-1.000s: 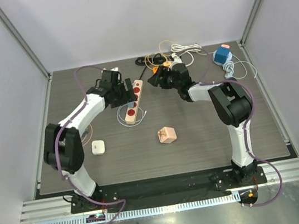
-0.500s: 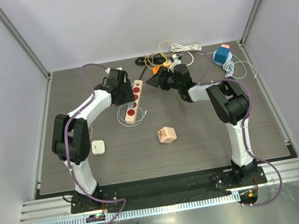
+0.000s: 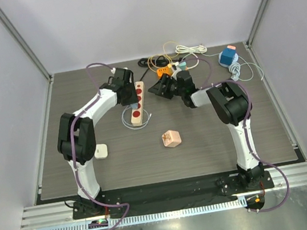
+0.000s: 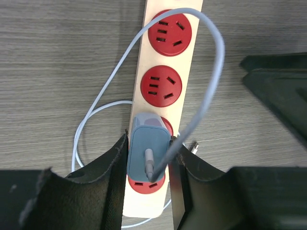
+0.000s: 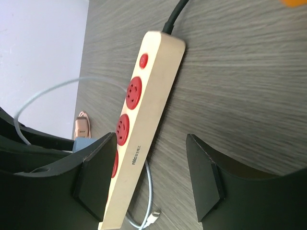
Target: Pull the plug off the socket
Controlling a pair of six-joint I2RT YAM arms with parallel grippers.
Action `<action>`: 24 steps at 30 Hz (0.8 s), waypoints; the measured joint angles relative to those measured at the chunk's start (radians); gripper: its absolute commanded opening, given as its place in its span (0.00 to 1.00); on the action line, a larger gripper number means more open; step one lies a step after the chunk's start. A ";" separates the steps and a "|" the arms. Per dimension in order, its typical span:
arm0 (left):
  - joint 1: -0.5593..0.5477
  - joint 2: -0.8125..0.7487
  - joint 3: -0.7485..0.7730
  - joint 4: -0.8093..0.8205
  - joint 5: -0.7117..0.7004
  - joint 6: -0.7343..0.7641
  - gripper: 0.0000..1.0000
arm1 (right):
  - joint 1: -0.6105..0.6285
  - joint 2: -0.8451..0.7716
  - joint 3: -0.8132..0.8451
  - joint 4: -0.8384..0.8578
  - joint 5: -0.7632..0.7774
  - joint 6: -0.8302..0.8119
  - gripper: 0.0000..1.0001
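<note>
Centrally, the left gripper [image 4: 148, 143] pinches the grey plug [image 4: 147, 151] by both sides. The plug sits in the strip [image 4: 165, 57] near one end, and its cable [image 4: 213, 72] loops overhead. The right gripper [image 5: 151, 143] stands wide open alongside the strip.

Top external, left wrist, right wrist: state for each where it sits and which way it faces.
Top external: above and behind the arms, looking down on the table; left arm and right arm show whole, bases at the bottom.
Left wrist: on the left arm, looking straight down on the power strip; the left gripper clasps the charger plug.
Right wrist: on the right arm, low, looking along the table; the right gripper stands open.
Shared: both wrist views show the power strip and the charger plug.
</note>
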State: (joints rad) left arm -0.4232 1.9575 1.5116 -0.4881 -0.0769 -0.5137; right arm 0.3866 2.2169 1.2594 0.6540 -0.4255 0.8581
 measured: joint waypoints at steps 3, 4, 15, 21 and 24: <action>0.000 0.000 0.026 -0.013 0.001 0.001 0.00 | 0.014 0.018 0.018 0.005 -0.016 0.014 0.66; 0.000 -0.001 0.032 -0.014 0.002 0.001 0.00 | 0.020 0.024 0.026 0.008 -0.024 0.021 0.68; 0.000 -0.006 0.042 -0.018 0.045 -0.013 0.00 | 0.053 0.138 0.104 0.143 -0.106 0.167 0.68; 0.000 -0.018 0.042 -0.018 0.067 -0.032 0.00 | 0.072 0.166 0.111 0.151 -0.113 0.202 0.59; 0.000 -0.026 0.042 -0.018 0.079 -0.033 0.00 | 0.083 0.169 0.119 0.154 -0.114 0.215 0.41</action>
State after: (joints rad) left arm -0.4232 1.9312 1.5539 -0.5056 0.0017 -0.5468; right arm 0.4698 2.3859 1.3781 0.8078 -0.5396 1.0733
